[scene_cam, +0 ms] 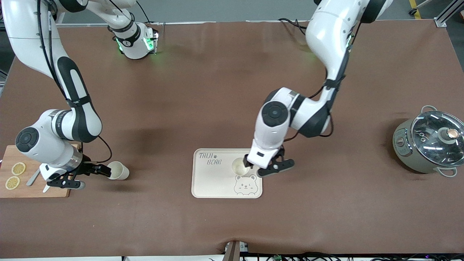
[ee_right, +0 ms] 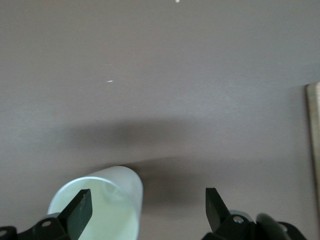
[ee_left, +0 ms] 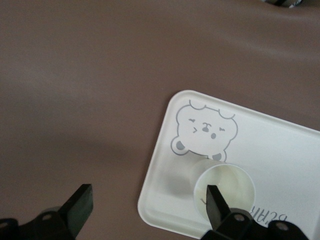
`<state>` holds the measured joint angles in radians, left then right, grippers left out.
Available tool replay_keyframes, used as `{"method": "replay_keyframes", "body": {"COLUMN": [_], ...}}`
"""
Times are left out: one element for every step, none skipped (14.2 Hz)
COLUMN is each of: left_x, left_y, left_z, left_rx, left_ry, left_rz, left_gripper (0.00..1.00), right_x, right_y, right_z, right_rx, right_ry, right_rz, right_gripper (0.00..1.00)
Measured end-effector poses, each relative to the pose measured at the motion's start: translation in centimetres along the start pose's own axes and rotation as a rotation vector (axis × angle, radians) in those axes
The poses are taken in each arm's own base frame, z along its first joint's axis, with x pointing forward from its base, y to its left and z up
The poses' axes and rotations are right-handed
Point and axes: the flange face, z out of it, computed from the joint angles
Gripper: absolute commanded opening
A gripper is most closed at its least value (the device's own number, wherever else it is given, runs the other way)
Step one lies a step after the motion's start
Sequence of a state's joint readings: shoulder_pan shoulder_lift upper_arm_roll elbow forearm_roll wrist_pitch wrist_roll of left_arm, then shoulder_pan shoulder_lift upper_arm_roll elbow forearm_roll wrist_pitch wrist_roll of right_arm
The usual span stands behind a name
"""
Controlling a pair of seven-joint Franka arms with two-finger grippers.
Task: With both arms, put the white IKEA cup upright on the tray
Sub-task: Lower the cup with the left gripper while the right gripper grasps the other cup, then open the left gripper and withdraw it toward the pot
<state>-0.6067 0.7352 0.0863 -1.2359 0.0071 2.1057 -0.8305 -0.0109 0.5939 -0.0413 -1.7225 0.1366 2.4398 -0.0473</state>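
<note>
One white cup [scene_cam: 240, 166] stands upright on the cream tray [scene_cam: 217, 188], between the "TAIJI BEAR" lettering and the bear face. My left gripper [scene_cam: 268, 165] hangs open over the tray's edge toward the left arm's end. In the left wrist view one of its fingers [ee_left: 215, 205] is over the cup's mouth [ee_left: 230, 185] and the other is over bare table beside the tray [ee_left: 280, 150]. A second white cup [scene_cam: 119, 170] lies on its side on the table, toward the right arm's end. My right gripper [scene_cam: 92, 177] is open at its mouth, one finger [ee_right: 80, 207] in front of the opening [ee_right: 107, 210].
A wooden cutting board [scene_cam: 36, 188] with two lemon slices [scene_cam: 18, 168] lies under the right arm's wrist, its edge [ee_right: 313, 145] showing in the right wrist view. A grey pot with a glass lid [scene_cam: 429, 145] stands toward the left arm's end.
</note>
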Motion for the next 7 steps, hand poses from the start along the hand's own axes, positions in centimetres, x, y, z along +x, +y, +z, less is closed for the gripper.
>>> {"method": "replay_keyframes", "body": {"left_x": [1.7,3.5,5.4,7.4,9.1,10.5,11.7], "left_y": [-1.9,-4.1,-6.4,-9.1,-11.4,-13.6,-15.6], "left_z": [-2.0,-3.8,-5.2,-6.3,-6.8,-6.7,-6.3], "left_rx": [-0.005,-0.012,-0.017,-0.024,-0.027,-0.025,-0.020], "left_ry": [-0.019,-0.035,-0.042,-0.044,-0.044,-0.045,-0.049], "left_rz": [0.030,0.064,0.098,0.131,0.162,0.193,0.222], "left_gripper": [1.00,1.00,1.00,1.00,1.00,1.00,1.00], "right_x": [-0.1,-0.1,-0.2,-0.4,-0.4,-0.5,-0.6], "right_y": [-0.4,-0.7,-0.8,-0.7,-0.7,-0.6,-0.6], "right_z": [0.2,0.5,0.8,1.3,1.8,2.1,2.4], "right_rx": [0.003,0.004,0.004,0.003,0.002,0.001,0.000], "right_ry": [-0.003,-0.007,-0.012,-0.018,-0.022,-0.025,-0.029], "right_rz": [-0.002,-0.005,-0.005,-0.005,-0.004,-0.004,-0.004], "right_gripper": [1.00,1.00,1.00,1.00,1.00,1.00,1.00]}}
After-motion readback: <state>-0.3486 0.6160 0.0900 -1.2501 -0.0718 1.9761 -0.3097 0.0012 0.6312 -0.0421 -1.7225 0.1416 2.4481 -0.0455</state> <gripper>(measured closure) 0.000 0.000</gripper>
